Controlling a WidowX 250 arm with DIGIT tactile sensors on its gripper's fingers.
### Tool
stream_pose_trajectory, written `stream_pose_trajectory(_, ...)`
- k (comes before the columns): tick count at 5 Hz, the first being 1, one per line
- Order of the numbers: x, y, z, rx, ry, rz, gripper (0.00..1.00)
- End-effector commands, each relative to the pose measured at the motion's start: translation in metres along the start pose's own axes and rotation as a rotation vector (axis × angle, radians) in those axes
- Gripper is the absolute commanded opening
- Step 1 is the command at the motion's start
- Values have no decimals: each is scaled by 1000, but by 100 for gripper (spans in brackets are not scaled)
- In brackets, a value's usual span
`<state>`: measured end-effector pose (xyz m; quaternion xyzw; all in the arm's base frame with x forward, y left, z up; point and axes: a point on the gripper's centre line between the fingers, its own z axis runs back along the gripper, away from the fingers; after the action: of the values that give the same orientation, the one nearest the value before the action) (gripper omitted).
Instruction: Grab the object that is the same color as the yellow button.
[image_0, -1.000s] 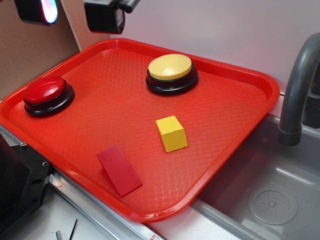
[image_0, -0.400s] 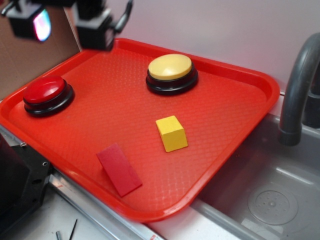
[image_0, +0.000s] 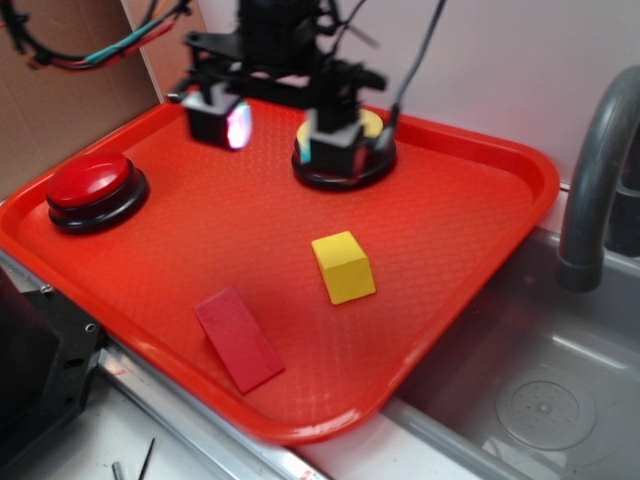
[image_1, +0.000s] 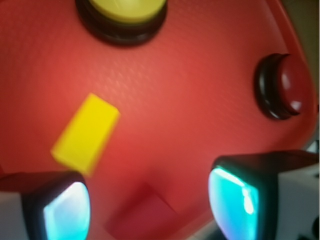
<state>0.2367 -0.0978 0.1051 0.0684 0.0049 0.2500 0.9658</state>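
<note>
In the exterior view we see a red tray (image_0: 470, 240) filling most of the frame, with a grey sink (image_0: 540, 390) at lower right and a curved grey faucet (image_0: 592, 170) at the right edge. The yellow cube (image_0: 344, 266) sits just right of the frame's centre, flat on the tray and touching nothing. The yellow button (image_0: 372, 150) stands in the upper middle, and the arm partly hides it. The red button (image_0: 92, 188) is at the left edge of the tray, well apart from the cube. A flat red block (image_0: 238, 338) lies in the lower left part of the tray, near the cube but not touching it.

The gripper (image_0: 277, 127) hangs in the upper middle of the frame, over the back of the tray, and it is blurred. Its jaws stand wide apart with nothing between them. One finger (image_0: 221, 118) shows to the left, the other in front of the yellow button.

In the wrist view, which is blurred as well, we see the yellow cube (image_1: 86, 133) at centre left, the yellow button (image_1: 123, 15) at the top, the red button (image_1: 281, 86) at the right and the red block (image_1: 142, 215) at the bottom. The two fingers (image_1: 60, 210) fill the lower corners, and the cube lies above the left one, clear of both.
</note>
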Motion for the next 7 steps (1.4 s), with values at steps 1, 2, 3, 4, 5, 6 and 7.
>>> stream_pose_trajectory(1,25,-27,-4,-85,-78,53,100)
stream_pose_trajectory(2,-10,-4,8,-199,-219,68,100)
stream_pose_trajectory(3,-29,4,5,-284,-211,98,100)
stream_pose_trajectory(4,-20,-1,-5,-347,-182,91,100)
stream_pose_trajectory(5,-9,-6,-19,-414,-181,99,100)
stream_pose_trajectory(6,-4,-13,-32,-378,-65,87,100)
stream_pose_trajectory(7,-1,-26,-37,-326,52,123,100)
